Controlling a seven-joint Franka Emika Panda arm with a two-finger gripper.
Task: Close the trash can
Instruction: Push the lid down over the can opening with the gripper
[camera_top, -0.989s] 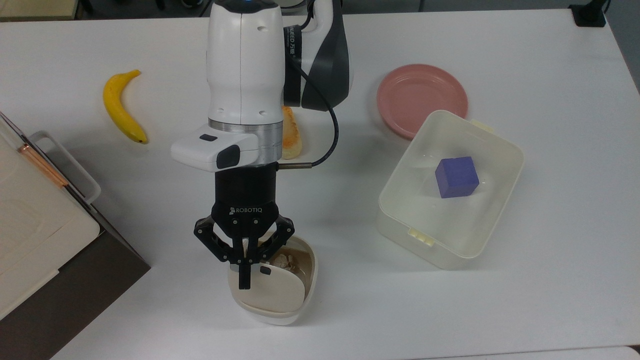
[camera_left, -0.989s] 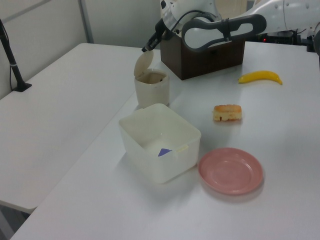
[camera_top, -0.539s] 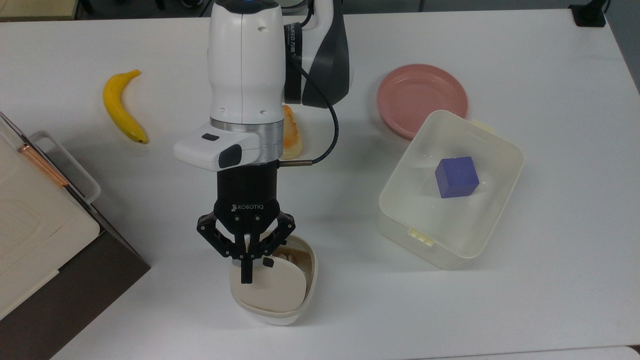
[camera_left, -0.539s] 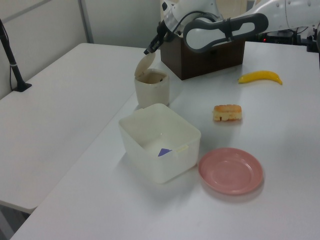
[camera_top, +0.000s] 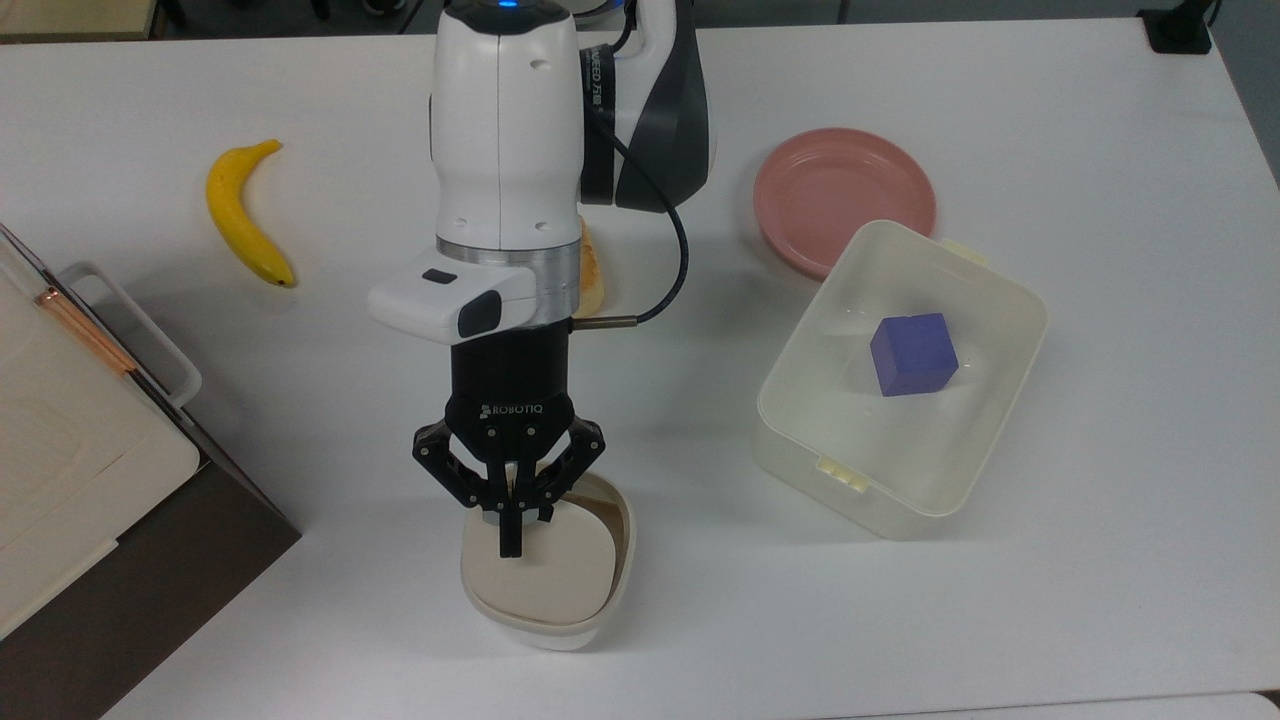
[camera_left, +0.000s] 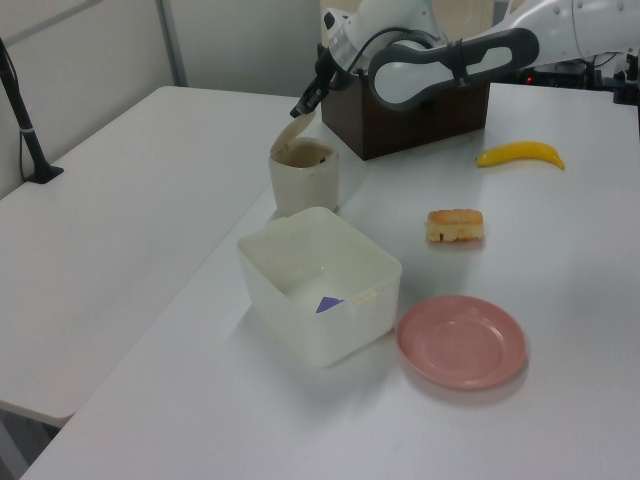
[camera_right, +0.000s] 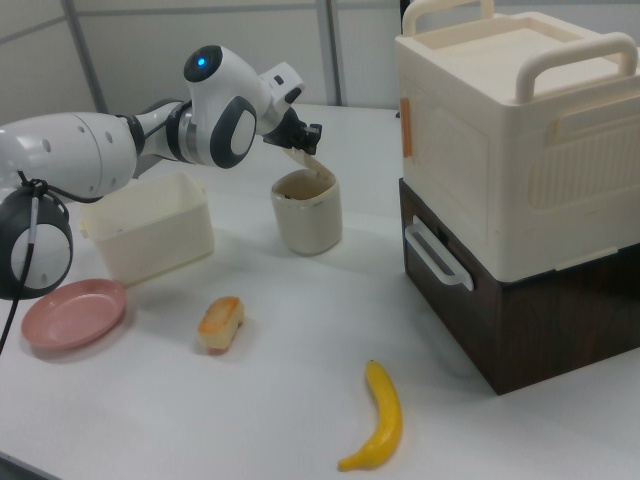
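The Franka arm reached across the white desk (camera_top: 1050, 620) from the edge at the top view's top, its white forearm and black wrist pointing down toward the top view's bottom edge. The pincer (camera_top: 510, 535) had its two fingers drawn together into one narrow tip, clamped on nothing, and that tip pressed on the beige lid (camera_top: 548, 570) of the trash can (camera_top: 615, 585). In the left view the pincer (camera_left: 304, 104) slanted downward onto the lid's raised edge, and the lid (camera_left: 297, 130) stood tilted over the bin's mouth, not yet flat; the right view showed the same gap under it. The trash can (camera_right: 308, 215) stood near the desk's edge at the top view's bottom, close to the brown and cream stacked boxes (camera_top: 90, 500) at the desk's corner in the top view's lower left.

A translucent container (camera_top: 985, 460) holding a purple cube (camera_top: 912, 354) sat well apart from the can toward the top view's right, touching a pink plate (camera_top: 845, 190). A piece of bread (camera_right: 220, 323) lay partly under the arm, and a banana (camera_top: 243, 215) lay toward the top view's left edge.
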